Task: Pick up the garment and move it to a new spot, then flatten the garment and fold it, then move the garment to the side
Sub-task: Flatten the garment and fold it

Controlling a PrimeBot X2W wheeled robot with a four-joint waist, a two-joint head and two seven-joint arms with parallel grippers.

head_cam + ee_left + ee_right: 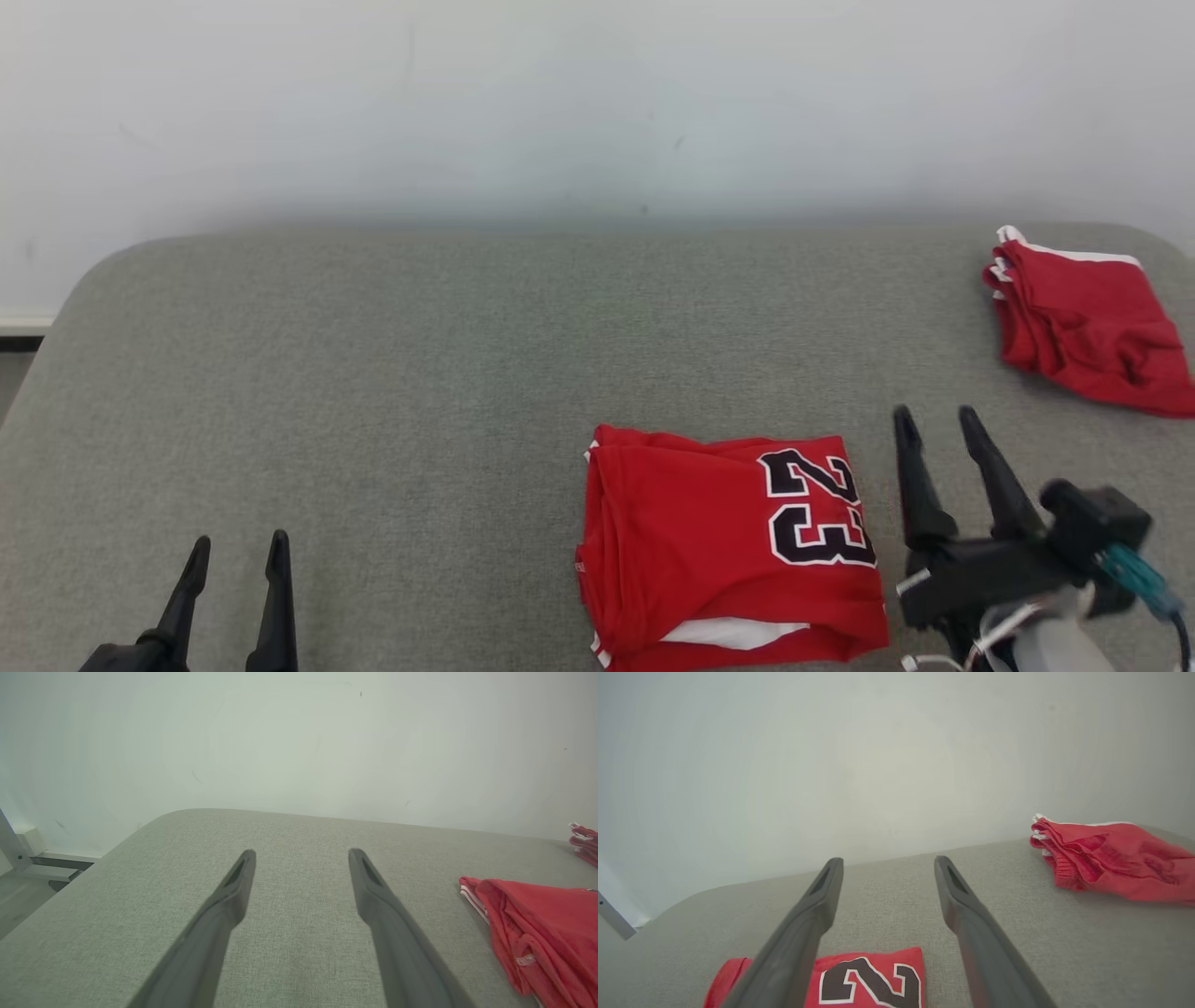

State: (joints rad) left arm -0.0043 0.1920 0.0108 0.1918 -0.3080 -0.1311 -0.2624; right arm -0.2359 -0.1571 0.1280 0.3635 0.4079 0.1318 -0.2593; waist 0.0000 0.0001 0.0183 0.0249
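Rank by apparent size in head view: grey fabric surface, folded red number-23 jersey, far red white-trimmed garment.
1. grey fabric surface
2. folded red number-23 jersey
3. red white-trimmed garment, farther away and cropped by the frame, so unsure

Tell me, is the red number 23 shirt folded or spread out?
Folded. The shirt is a neat rectangle, with stacked cloth edges along its left side and a white layer peeking out underneath.

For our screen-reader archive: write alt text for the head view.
A folded red jersey with a black number 23 lies on a grey fabric-covered surface, the open right gripper just to its right. The open left gripper sits at lower left, and a second folded red garment with white trim lies at the far right.
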